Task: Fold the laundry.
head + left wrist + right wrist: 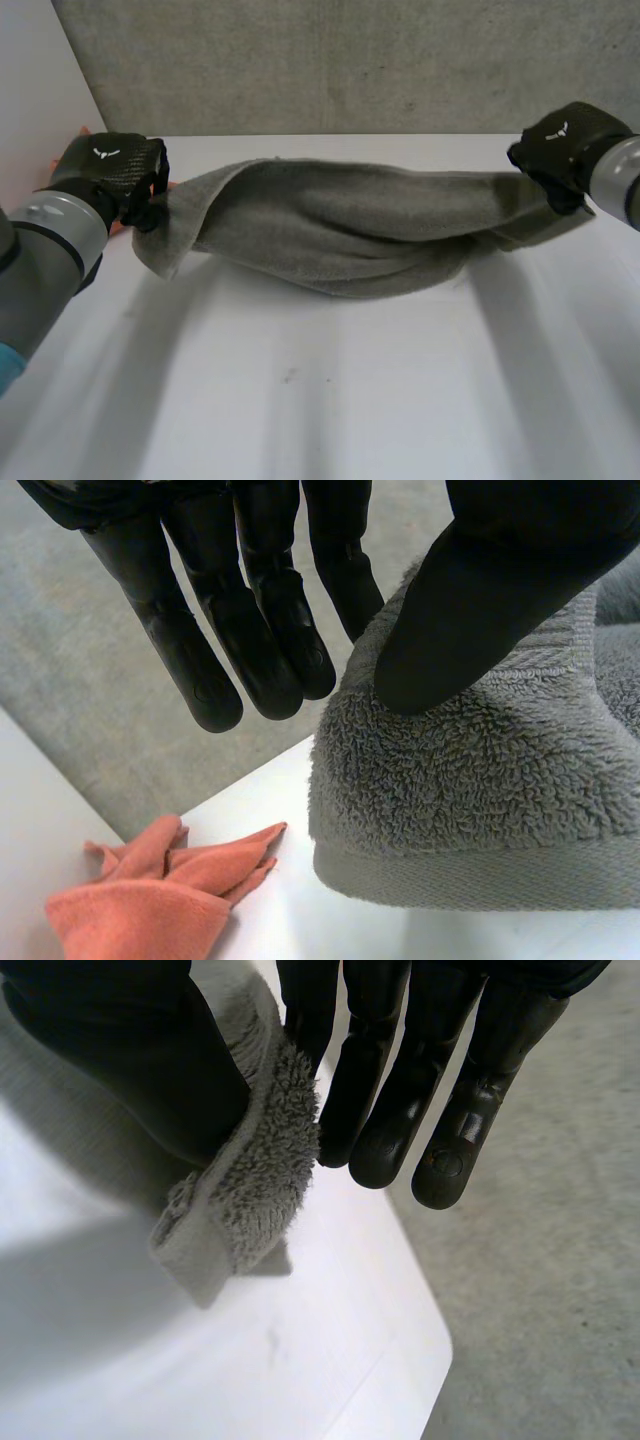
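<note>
The thick grey terry towel (350, 225) is stretched lengthwise between the two hands above the white table (320, 400), its middle sagging low; whether it touches the tabletop cannot be told. The left hand (105, 165) pinches one end, its thumb pressed onto the pile against straight fingers (270, 630) behind the hem. The right hand (560, 145) pinches the opposite end, a corner clamped between its thumb and straight fingers (400, 1090). A crumpled orange cloth (150, 890) lies on the table near the left hand, apart from the towel. A grey concrete floor shows beyond the table.
</note>
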